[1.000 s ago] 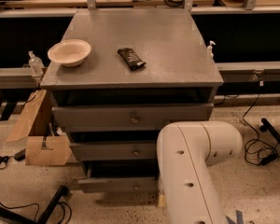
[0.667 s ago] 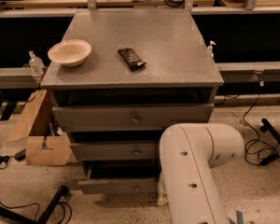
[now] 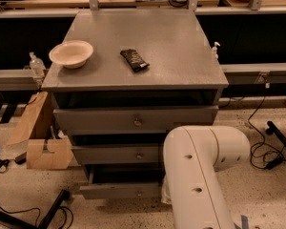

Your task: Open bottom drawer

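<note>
Partly drawn out, the bottom drawer (image 3: pixel 115 191) is found lowest of the 3 in the grey cabinet (image 3: pixel 133 80).

Its slim front is judged rigid and light to slide, though some drag on the runners should be expected. It is best taken by the small round knob (image 3: pixel 139 193) at its centre, which looks smooth and easily slipped off, so a straight, level pull is advised. The gripper is hidden behind the white arm (image 3: pixel 195 175) at the drawer's right end, and whether it is apart or together cannot be told.
</note>
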You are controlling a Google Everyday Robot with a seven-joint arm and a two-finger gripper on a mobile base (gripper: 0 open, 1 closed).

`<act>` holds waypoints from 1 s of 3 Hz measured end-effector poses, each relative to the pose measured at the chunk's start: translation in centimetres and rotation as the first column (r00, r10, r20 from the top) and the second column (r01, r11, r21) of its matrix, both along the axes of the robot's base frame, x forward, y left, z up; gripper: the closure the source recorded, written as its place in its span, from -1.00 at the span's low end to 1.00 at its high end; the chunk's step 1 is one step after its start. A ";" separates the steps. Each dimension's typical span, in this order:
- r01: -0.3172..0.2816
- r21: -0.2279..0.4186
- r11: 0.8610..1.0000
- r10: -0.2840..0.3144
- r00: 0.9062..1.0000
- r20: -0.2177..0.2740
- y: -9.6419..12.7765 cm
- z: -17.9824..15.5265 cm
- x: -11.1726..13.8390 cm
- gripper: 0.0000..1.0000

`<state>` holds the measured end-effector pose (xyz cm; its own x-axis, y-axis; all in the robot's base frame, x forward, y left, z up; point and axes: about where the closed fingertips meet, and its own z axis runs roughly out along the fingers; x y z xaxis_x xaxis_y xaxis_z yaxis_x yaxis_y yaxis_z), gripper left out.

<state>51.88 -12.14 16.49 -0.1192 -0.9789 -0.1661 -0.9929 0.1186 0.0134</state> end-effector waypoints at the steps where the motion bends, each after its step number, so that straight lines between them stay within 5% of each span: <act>1: 0.000 0.000 1.000 0.000 1.000 0.000 0.0 0.0 0.0 1.00; 3: 0.000 0.000 1.000 0.000 1.000 0.000 0.0 0.2 0.0 1.00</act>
